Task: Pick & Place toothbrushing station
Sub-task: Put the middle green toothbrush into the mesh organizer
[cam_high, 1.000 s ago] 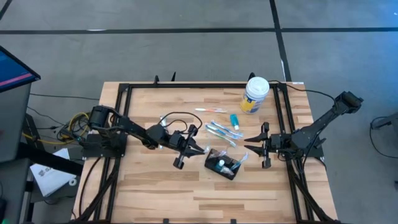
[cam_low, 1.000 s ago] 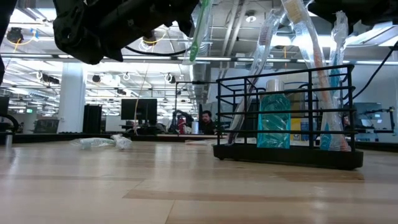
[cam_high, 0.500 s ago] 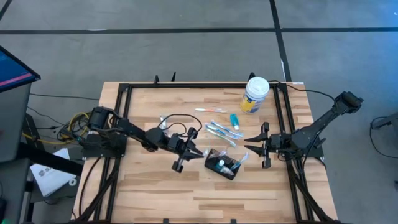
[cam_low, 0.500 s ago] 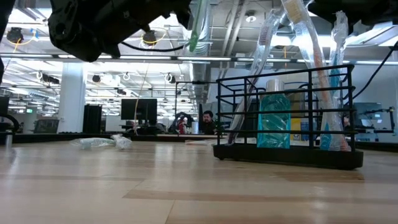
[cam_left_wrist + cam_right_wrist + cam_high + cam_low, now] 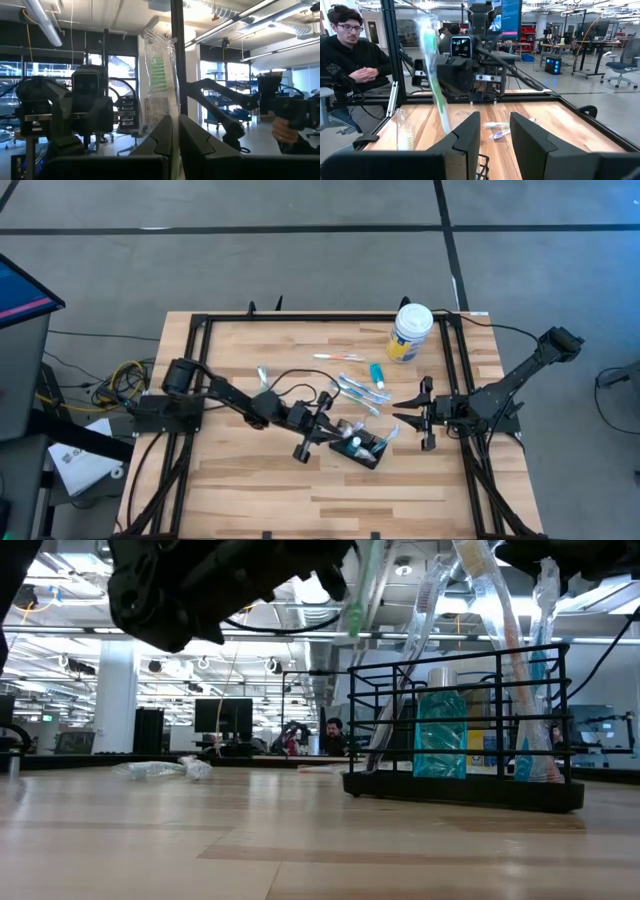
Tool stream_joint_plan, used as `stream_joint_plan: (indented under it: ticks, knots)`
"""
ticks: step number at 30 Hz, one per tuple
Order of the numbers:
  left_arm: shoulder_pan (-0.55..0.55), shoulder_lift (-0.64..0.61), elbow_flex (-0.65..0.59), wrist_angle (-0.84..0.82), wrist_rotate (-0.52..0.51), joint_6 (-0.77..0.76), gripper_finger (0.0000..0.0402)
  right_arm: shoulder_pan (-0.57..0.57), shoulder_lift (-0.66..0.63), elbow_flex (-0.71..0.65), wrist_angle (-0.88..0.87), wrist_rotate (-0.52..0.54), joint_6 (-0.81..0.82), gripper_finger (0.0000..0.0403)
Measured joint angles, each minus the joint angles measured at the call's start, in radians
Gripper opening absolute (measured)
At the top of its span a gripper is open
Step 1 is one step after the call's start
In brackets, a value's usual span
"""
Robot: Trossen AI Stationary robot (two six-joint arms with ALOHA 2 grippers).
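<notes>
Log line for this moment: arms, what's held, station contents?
left gripper: shut on wrapped green toothbrush, beside station | right gripper: open, waiting beside station | toothbrushing station: holds toothbrushes, teal bottle

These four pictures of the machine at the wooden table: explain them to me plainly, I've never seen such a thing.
Two dark robot arms work at a wooden table. One picture looks straight down, one looks level from the tabletop, and two come from cameras on the arms' wrists. The left gripper is shut on a wrapped green toothbrush, carrying it upright near a black wire toothbrushing station, which already holds a blue bottle and packaged brushes. The right gripper waits open beside the station, holding nothing. More wrapped toothbrushes and a white-lidded tub also lie on the table. A person sits behind it.
</notes>
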Motion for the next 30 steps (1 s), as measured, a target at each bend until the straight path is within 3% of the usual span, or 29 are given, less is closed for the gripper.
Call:
stream_joint_plan:
  ticks: [20, 30]
  knots:
    - [0.005, 0.059, 0.048, 0.0, 0.023, 0.049, 0.0006, 0.0, 0.0, 0.0, 0.0, 0.0, 0.0, 0.0098]
    - [0.006, 0.082, 0.055, 0.004, -0.028, 0.056, 0.0006, 0.0, 0.0, 0.0, -0.001, 0.0, 0.0, 0.0098]
